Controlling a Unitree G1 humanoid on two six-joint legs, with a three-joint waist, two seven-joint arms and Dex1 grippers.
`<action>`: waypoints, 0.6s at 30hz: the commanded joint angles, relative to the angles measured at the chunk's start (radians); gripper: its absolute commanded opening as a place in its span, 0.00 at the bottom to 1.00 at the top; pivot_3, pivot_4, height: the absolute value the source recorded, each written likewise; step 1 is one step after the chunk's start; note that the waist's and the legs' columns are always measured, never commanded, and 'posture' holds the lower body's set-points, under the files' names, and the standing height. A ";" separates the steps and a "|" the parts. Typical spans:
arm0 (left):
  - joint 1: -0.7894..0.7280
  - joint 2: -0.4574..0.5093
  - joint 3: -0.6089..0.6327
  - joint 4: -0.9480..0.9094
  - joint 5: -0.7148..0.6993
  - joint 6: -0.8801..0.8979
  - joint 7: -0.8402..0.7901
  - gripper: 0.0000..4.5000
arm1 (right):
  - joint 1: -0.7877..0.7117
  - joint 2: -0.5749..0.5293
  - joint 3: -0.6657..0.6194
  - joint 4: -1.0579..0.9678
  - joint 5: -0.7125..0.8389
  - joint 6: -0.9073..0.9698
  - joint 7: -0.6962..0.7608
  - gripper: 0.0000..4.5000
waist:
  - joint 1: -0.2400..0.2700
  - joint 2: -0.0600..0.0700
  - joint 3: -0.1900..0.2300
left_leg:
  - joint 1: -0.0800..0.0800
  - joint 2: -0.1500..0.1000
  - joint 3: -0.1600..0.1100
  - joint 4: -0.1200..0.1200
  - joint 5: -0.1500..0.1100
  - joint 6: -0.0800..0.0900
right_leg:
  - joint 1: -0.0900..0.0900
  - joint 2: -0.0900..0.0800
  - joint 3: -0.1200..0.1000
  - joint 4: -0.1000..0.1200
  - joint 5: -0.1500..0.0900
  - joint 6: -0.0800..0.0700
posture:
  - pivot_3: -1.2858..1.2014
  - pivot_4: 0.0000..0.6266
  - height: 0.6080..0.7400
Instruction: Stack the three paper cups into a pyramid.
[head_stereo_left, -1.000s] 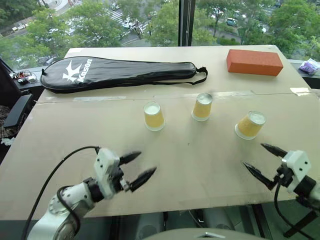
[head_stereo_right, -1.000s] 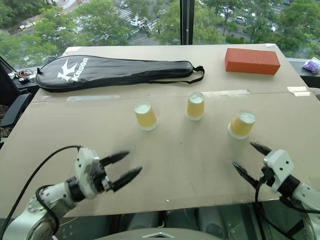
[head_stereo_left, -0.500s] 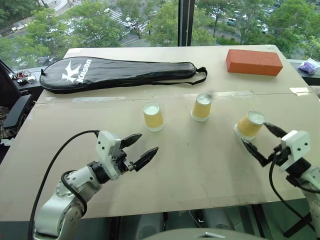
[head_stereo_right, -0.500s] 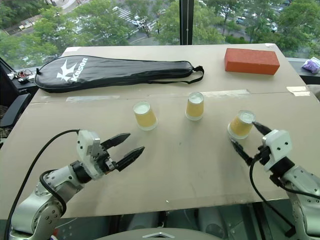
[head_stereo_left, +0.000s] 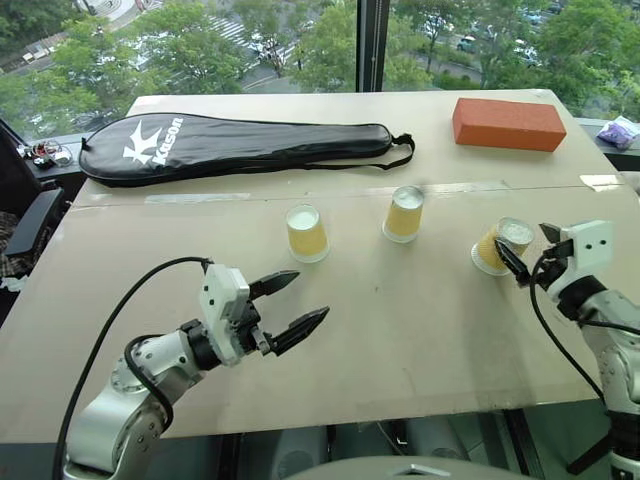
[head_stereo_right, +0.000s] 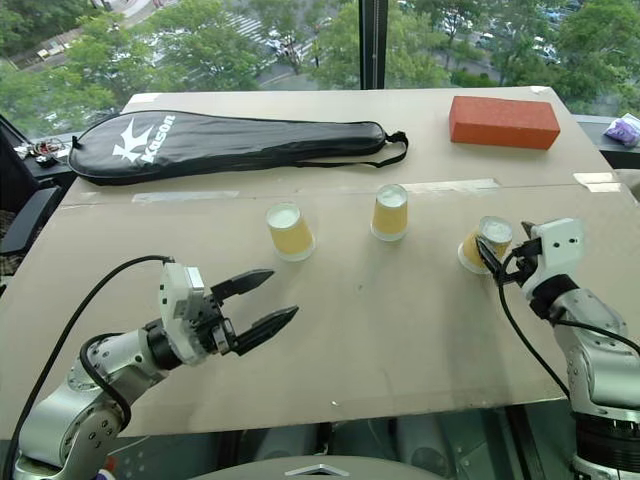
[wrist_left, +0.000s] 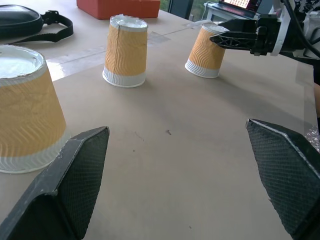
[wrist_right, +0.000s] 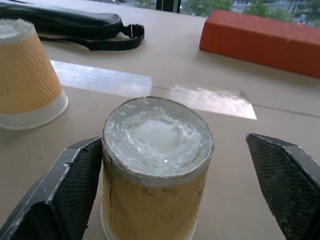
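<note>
Yellow-tan wavy-patterned paper cups (head_stereo_left: 405, 214), an orange brick (head_stereo_left: 508, 124), a black racket case (head_stereo_left: 235, 145).

Ripple-textured paper cups (wrist_left: 125, 50) stand on a matt, smooth board tabletop (head_stereo_left: 400, 330) beside a rough orange brick (head_stereo_left: 508, 123).

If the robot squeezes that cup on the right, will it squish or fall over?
Probably squishy: the right cup looks like thin paper, so a hard pinch from the right gripper could dent it. It likely weighs little, being small and hollow. It already leans in the left wrist view, with one finger against its side, so a sideways push could tip it.
</note>
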 joint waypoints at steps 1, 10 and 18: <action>0.009 0.004 0.005 -0.044 -0.003 -0.027 -0.005 1.00 | -0.024 -0.013 -0.001 0.001 0.020 0.013 0.027 0.75 | 0.001 0.000 0.000 | 0.000 0.000 0.000 0.000 0.000 0.000 | 0.000 0.000 0.000 0.000 0.000 0.000 | 0.52 0.24 1.00; 0.037 -0.003 0.005 -0.041 0.005 -0.050 0.001 1.00 | -0.048 -0.048 0.002 -0.097 0.104 0.032 0.142 0.41 | -0.001 0.000 0.000 | 0.000 0.000 0.000 0.000 0.000 0.000 | 0.000 0.000 0.000 0.000 0.000 0.000 | 0.52 0.24 1.00; 0.074 -0.006 0.016 -0.046 0.016 -0.092 -0.003 1.00 | -0.011 -0.094 0.098 -0.211 0.162 0.044 0.288 0.41 | 0.001 0.000 0.000 | 0.000 0.001 -0.001 0.000 0.000 0.000 | 0.000 0.000 -0.001 0.000 -0.001 0.002 | 0.52 0.24 1.00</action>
